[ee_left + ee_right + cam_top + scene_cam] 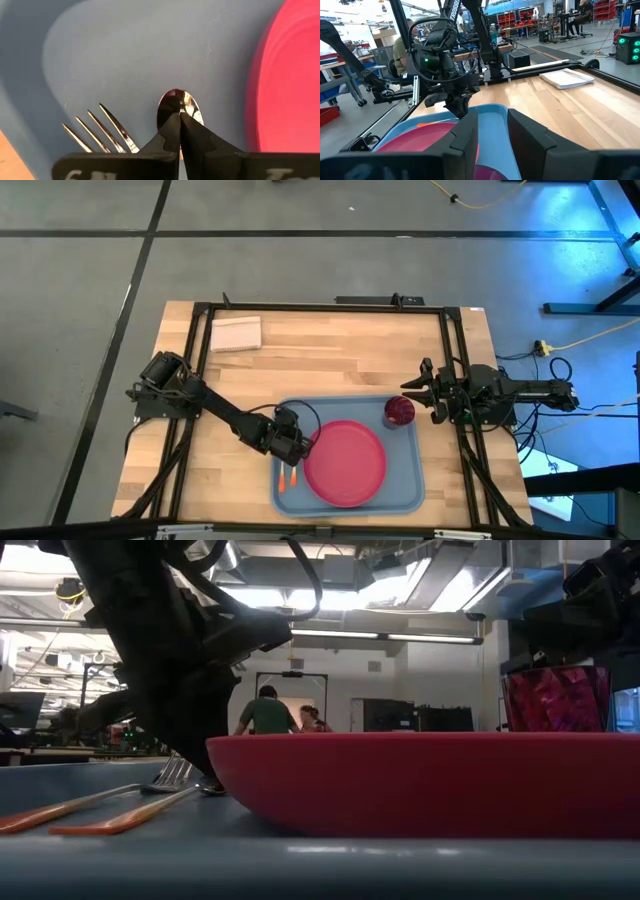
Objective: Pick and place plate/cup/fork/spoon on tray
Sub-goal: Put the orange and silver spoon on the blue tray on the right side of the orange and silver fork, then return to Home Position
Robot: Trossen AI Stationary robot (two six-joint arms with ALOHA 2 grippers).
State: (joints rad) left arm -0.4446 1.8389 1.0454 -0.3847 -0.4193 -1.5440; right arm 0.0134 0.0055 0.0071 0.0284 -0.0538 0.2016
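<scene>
Resting inside the tray, near its left rim: the left gripper, jaws pressed together with the fingertips meeting over the silver bowl of the spoon, which lies flat on the tray floor; whether the fingers actually pinch the spoon or only touch above it cannot be told. Fork: just beside the spoon, tines on the tray floor, on the side away from the plate. Both orange handles extend toward the tray's front left corner. Plate: centred in the tray, just beside the spoon. Cup: upright in the tray's far right corner. Right gripper: off the tray's right rim near the cup, jaws parted a little, holding nothing.
</scene>
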